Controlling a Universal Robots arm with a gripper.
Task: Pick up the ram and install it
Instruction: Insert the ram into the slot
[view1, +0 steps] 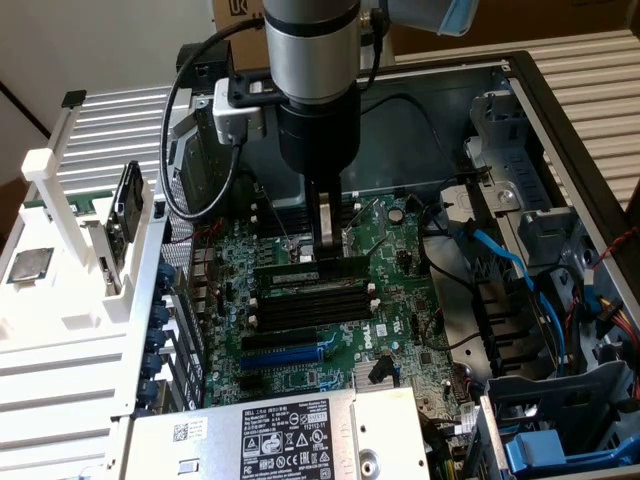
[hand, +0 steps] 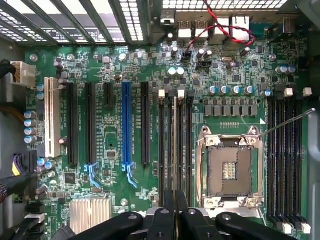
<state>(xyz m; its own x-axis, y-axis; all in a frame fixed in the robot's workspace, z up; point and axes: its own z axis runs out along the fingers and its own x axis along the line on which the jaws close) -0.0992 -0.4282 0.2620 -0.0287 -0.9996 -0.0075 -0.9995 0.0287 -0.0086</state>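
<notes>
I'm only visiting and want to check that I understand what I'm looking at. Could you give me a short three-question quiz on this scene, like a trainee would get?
1. True or false: the processor socket has a chip seated in it.
2. What is the gripper shut on? A) the ram B) a blue cable C) nothing
3. Fill in: among the black expansion slots, one long slot is coloured ____.

Key: 1 false, the socket is empty. 2 A. 3 blue.
</notes>
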